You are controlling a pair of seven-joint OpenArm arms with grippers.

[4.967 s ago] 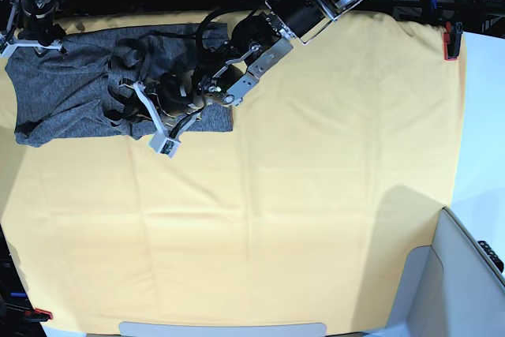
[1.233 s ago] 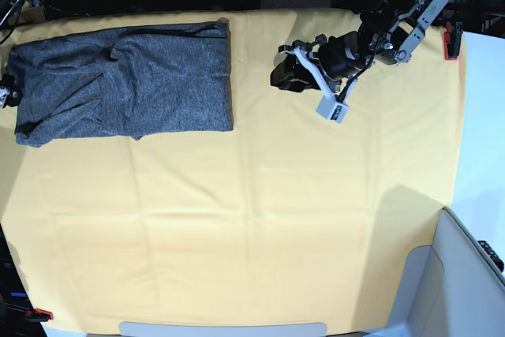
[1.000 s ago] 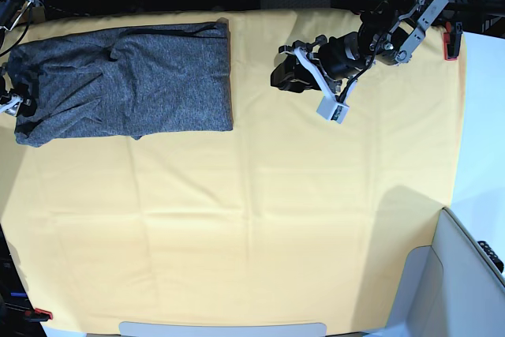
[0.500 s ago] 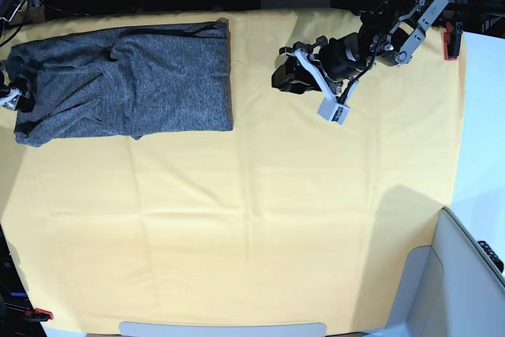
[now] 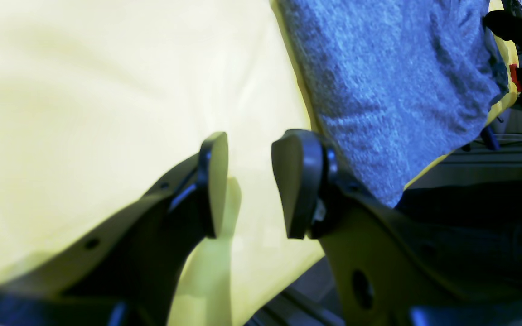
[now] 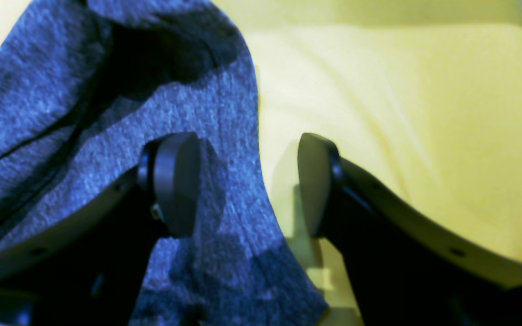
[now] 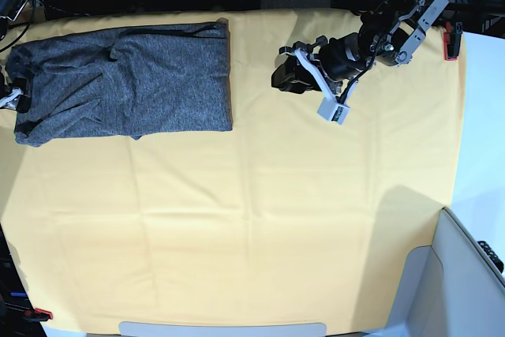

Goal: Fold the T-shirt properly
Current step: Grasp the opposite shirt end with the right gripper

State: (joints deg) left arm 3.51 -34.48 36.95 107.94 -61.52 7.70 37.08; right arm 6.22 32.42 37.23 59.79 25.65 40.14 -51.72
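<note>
Looking down from the base view, you see the T-shirt [image 7: 126, 80] lying as a folded grey rectangle at about 10 o'clock on the yellow-orange cloth [image 7: 252, 226], with its straight right edge running along a neat vertical line and its left end more rumpled, with creases and a rounded lower corner. Your left gripper [image 7: 304, 88] hangs over bare cloth at about 1 o'clock, well apart from the shirt; in the left wrist view the left gripper's [image 5: 247, 181] two dark pads stand a moderate gap apart with nothing between them, only yellow cloth showing through, and the shirt [image 5: 392, 86] appears beyond the right-hand pad at 1 o'clock in that view. Your right gripper [image 7: 11, 99] sits at the far left edge of the base view, at 9 o'clock, above the shirt's left end. In the right wrist view the right gripper [image 6: 247, 181] stands wide, one pad [image 6: 175, 181] over the grey fabric and the other over the yellow cloth, so that the shirt's edge [image 6: 252, 149] runs down between them; you cannot tell from this view whether either pad touches the fabric, and no cloth is pinched. A red clamp [image 7: 450, 41] grips the cloth's edge at 2 o'clock, and another [image 7: 38, 314] shows at 7 o'clock.
</note>
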